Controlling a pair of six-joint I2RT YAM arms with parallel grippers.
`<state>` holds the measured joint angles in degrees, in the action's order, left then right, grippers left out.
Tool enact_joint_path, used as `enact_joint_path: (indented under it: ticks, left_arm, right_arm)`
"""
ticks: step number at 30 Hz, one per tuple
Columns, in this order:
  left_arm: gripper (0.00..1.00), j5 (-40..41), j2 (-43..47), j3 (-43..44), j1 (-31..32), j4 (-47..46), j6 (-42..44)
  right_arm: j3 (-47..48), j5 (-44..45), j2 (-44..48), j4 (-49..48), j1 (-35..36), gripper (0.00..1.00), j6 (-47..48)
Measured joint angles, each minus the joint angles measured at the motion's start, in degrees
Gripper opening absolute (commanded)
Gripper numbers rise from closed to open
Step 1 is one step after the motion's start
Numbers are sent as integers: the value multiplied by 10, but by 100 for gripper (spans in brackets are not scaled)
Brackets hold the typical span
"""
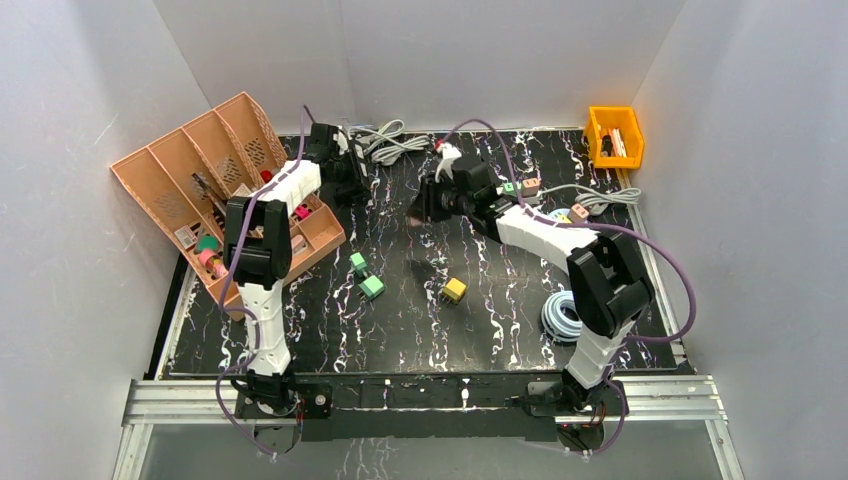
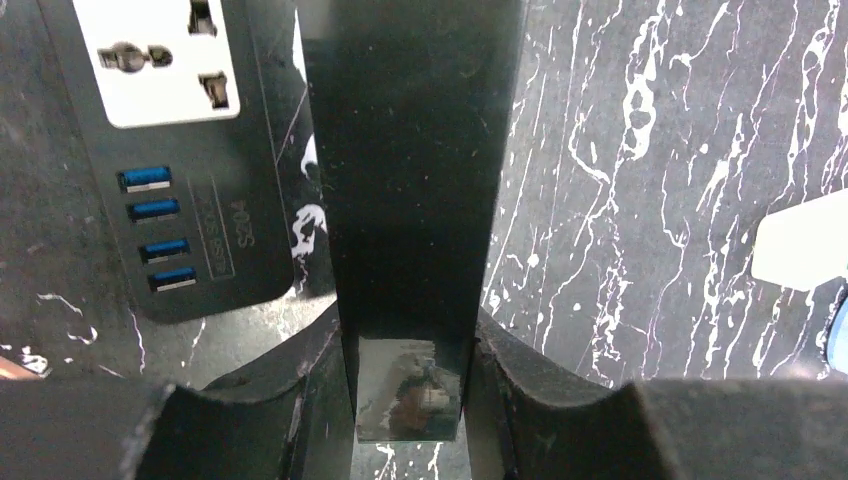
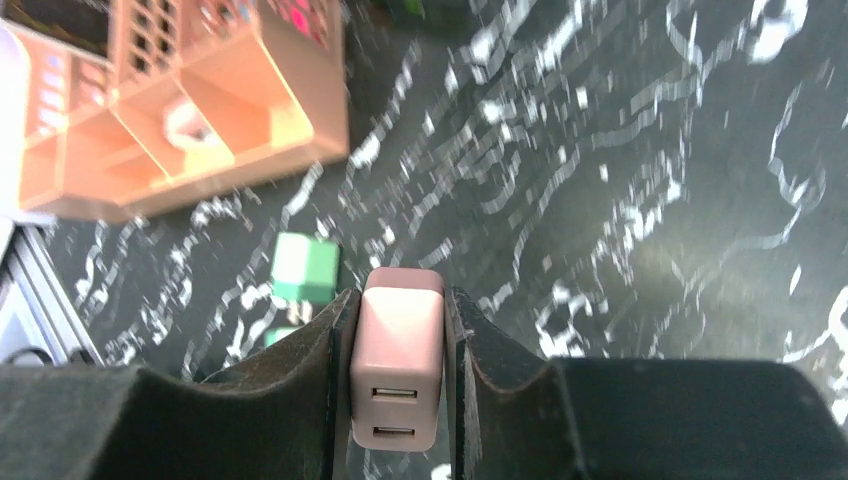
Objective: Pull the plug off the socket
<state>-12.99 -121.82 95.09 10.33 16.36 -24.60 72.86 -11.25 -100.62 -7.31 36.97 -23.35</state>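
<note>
Strip [image 2: 190, 230] lies just left of the left gripper [image 2: 408, 345], which is clamped on a glossy black bar [image 2: 410, 180], separate from the strip. Plug [image 3: 397, 345], pink, is pinched in the right gripper [image 3: 397, 310], held over bare table [image 3: 650, 200] with no socket near it. The pull looks done, and only setting the plug down may remain. Its prongs are hidden, the right wrist view is blurred, and the strip is cut off at the top.
</note>
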Motion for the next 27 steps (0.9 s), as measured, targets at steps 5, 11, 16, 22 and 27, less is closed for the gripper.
enact_joint_path:
  ticks: [5,11,16,22,27]
  left_arm:
    - [0,7,-43,95,0,43,37]
    - [36,8,-93,194,-7,80,70]
    - [54,12,-107,203,-30,102,86]
    - [98,26,-98,172,-48,94,91]
    - [98,32,-64,119,-46,85,101]
  right_arm:
    - [-38,-80,-51,16,-22,0,2]
    - [-18,-125,-144,25,4,0,-9]
    - [1,-126,-153,27,23,14,-12]
    - [49,-95,-179,51,28,62,1]
    - [70,-42,-161,63,12,98,23]
